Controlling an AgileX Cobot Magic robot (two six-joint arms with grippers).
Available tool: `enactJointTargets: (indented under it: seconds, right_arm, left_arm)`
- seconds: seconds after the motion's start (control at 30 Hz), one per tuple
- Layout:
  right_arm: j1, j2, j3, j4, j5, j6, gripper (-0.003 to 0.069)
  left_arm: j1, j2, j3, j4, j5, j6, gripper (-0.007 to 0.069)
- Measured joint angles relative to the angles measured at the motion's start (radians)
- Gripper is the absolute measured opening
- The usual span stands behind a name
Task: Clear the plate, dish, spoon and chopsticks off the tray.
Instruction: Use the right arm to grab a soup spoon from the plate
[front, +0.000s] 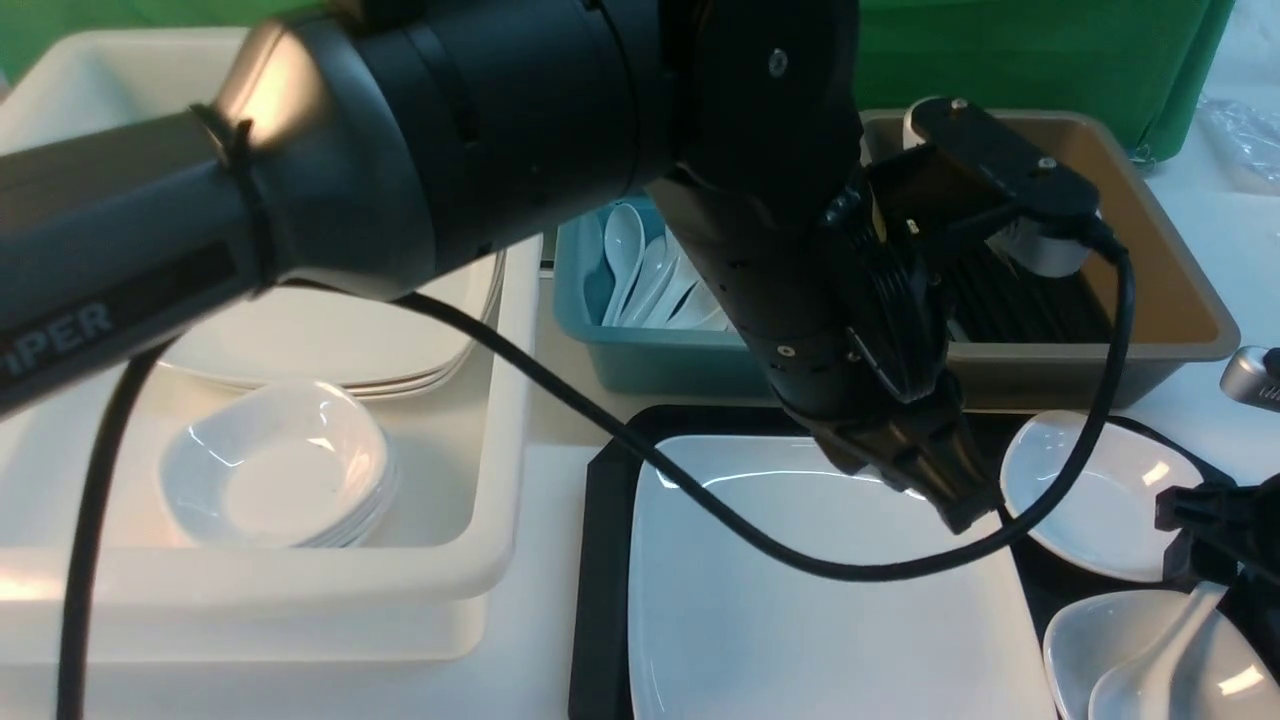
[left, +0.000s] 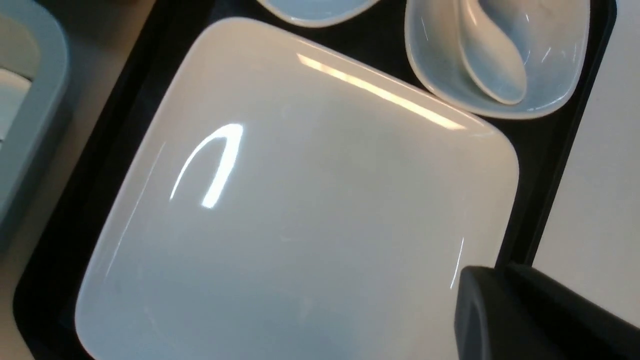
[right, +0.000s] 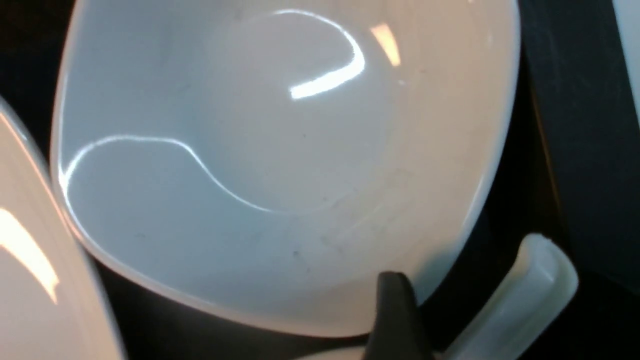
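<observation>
- White table (front: 560, 400) bears the tray (front: 600, 560); green cloth (front: 1000, 50) hangs behind it.
- On the tray: plate (front: 800, 620); spoon (front: 1160, 660) in a dish (front: 1075, 640).
- Left gripper (front: 955, 500) over the plate, right gripper (front: 1215, 560) at the spoon; the left is shut on nothing, but I cannot tell the right's jaws.

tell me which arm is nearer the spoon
Right. The right end effector is at the handle of the spoon; the left end effector hangs over the far edge of the plate.

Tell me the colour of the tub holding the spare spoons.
Teal blue; the tub shows best in the front view.
</observation>
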Motion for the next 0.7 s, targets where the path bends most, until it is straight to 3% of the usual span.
enactJointTargets:
  seconds: [0.27,0.7]
  right_arm:
    - [0.0,0.002,0.0,0.014,-0.032,-0.011,0.016]
    - [0.0,-0.085,0.001,0.057,-0.045,-0.015,0.0148]
  left_arm:
    - [0.0,0.0,0.0,-0.022,-0.075,0.0,0.0013]
    - [0.002,0.001,0.0,-0.017,-0.082,-0.009,0.0013]
